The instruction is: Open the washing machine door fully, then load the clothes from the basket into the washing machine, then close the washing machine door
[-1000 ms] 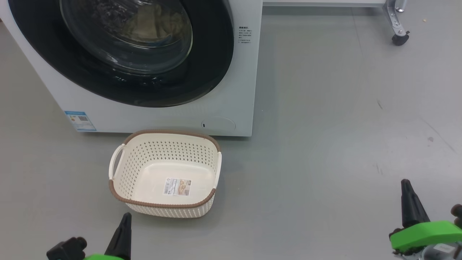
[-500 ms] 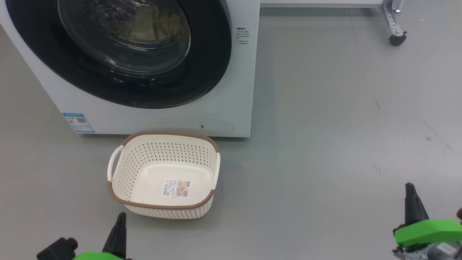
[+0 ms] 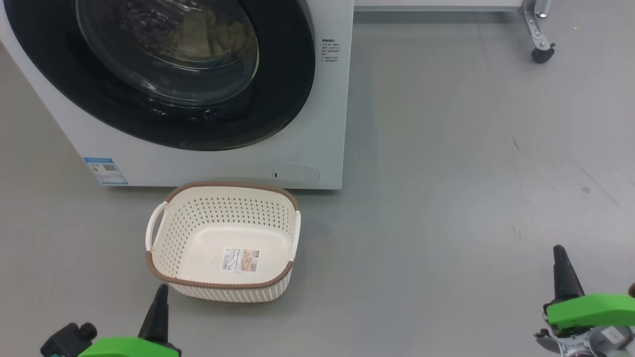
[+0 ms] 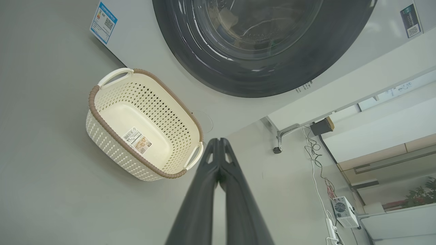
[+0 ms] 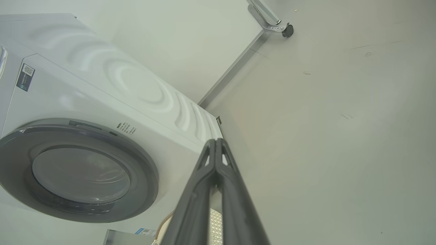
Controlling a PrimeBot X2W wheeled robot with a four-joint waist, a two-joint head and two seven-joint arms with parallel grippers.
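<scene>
The white washing machine [image 3: 327,124] stands at the upper left, and its door [image 3: 278,99], black-rimmed with a glass bowl, lies flush against the front. Pale yellow clothes [image 3: 208,34] show behind the glass. On the floor in front sits the cream basket [image 3: 223,210], with only a label sticker on its bottom. My left gripper [image 3: 160,292] is shut just below the basket's near left corner, holding nothing. My right gripper [image 3: 559,250] is shut far to the right over bare floor. In the left wrist view the shut gripper [image 4: 219,141] points past the basket [image 4: 153,105] toward the door [image 4: 204,68]. The right gripper [image 5: 215,141] points along the machine's side [image 5: 102,88].
A metal leg with a black caster [image 3: 538,49] stands at the top right. Grey floor [image 3: 446,173] stretches right of the machine. In the left wrist view, loose cables and a small white box with a fan [image 4: 342,211] lie beside a table frame.
The whole head picture has drifted slightly left, so the camera moved. My left gripper sits a little higher and further left in view. Both grippers stay shut; basket and door are unchanged.
</scene>
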